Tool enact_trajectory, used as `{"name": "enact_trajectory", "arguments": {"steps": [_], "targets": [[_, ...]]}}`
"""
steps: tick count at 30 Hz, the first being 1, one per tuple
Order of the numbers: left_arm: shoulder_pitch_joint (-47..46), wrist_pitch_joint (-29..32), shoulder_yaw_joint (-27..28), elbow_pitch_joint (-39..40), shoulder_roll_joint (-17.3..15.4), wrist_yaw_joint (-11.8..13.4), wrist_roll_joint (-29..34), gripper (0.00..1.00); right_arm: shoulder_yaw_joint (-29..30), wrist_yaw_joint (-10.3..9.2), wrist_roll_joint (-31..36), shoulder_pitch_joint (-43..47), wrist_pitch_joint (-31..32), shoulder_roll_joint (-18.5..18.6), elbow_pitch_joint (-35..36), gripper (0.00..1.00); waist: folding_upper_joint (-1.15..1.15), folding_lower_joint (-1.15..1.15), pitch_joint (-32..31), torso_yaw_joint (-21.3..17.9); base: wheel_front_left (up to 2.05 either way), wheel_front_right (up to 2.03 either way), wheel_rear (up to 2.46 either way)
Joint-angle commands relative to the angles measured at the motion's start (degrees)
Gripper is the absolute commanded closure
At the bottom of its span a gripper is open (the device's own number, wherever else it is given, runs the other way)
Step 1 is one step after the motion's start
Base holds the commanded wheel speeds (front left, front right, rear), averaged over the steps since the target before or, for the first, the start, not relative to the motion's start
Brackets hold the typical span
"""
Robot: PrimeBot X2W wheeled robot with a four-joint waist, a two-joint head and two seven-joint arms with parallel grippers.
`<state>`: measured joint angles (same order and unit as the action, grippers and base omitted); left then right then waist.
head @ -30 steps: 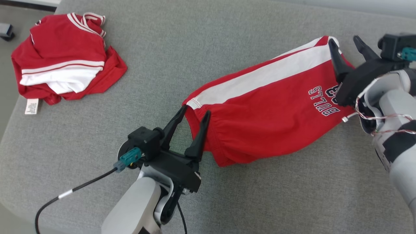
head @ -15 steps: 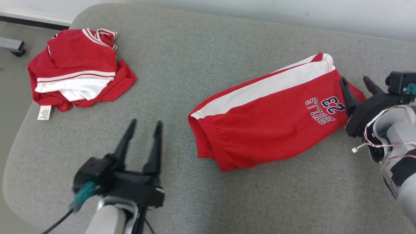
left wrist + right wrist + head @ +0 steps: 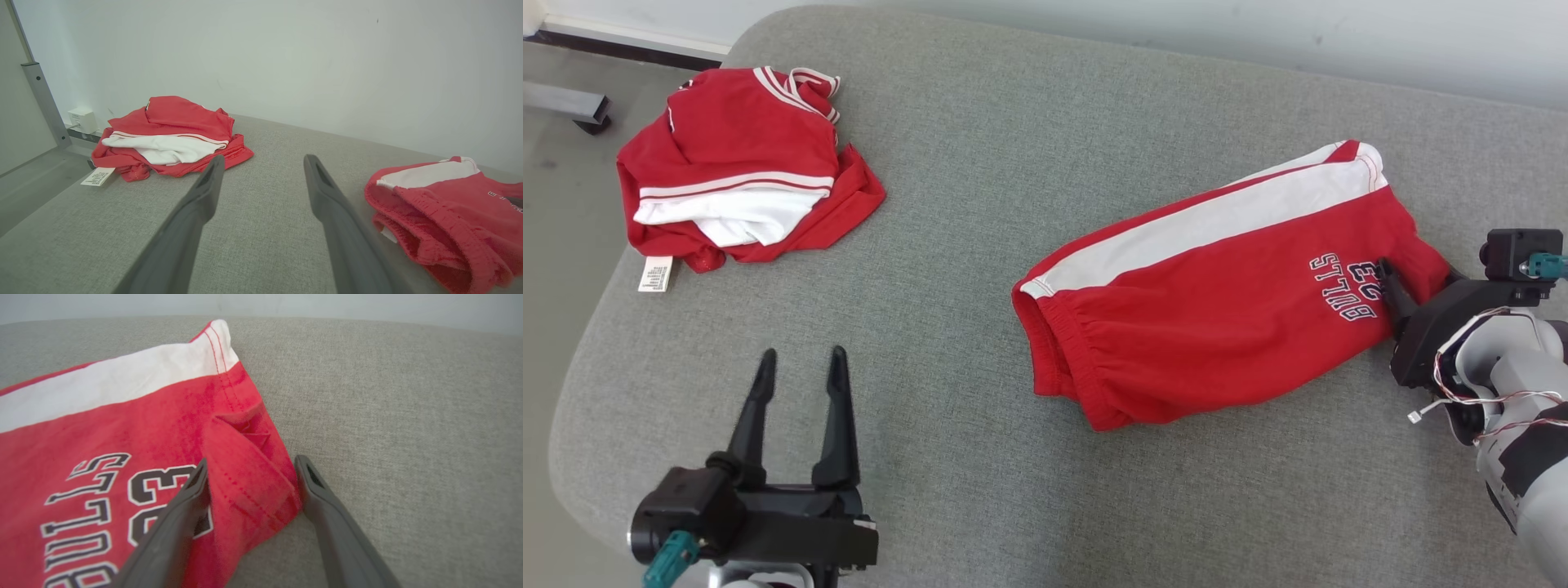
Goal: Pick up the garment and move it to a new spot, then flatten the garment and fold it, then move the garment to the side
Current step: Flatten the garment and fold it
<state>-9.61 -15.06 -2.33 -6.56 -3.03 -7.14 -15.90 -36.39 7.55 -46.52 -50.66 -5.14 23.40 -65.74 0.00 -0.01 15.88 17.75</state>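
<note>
The garment (image 3: 1217,310) is a pair of red shorts with a white side stripe and "BULLS 23" lettering, folded lengthwise on the grey cushion (image 3: 980,163). Its waistband points left and its leg hem right. My right gripper (image 3: 1417,273) is open at the hem's near corner. In the right wrist view, the right gripper (image 3: 252,462) has its fingers standing either side of a folded-up flap of the garment (image 3: 122,428). My left gripper (image 3: 802,354) is open over bare cushion at the lower left, well clear of the waistband (image 3: 412,204). The left gripper (image 3: 263,158) holds nothing.
A second red and white garment (image 3: 739,188) lies crumpled at the cushion's far left corner with a white label (image 3: 656,273) hanging out. A pale wall (image 3: 286,61) runs behind the cushion. Floor and a metal frame (image 3: 564,102) lie beyond the left edge.
The left gripper has drawn back from the waistband to the lower left. The right gripper has moved down from over the hem's far corner to its near corner. The camera has also shifted.
</note>
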Motion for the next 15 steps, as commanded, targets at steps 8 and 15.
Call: {"name": "enact_trajectory", "arguments": {"steps": [8, 15], "targets": [[1.7, -0.2, -0.4, 0.3, 0.1, -0.3, -0.8, 0.00, 0.4, -0.13, -4.3, 2.7, -0.8, -1.1, 1.3, 1.00, 0.00, 0.01, -2.1, -1.5, 0.00, 0.00, 0.00], [3.6, -0.2, 0.8, 0.0, 0.2, -0.3, 0.6, 0.00, 0.2, -0.13, -7.3, 8.3, -5.5, -0.2, 5.5, 1.00, 0.00, 0.01, -5.1, -4.8, 0.00, 0.00, 0.00]]}}
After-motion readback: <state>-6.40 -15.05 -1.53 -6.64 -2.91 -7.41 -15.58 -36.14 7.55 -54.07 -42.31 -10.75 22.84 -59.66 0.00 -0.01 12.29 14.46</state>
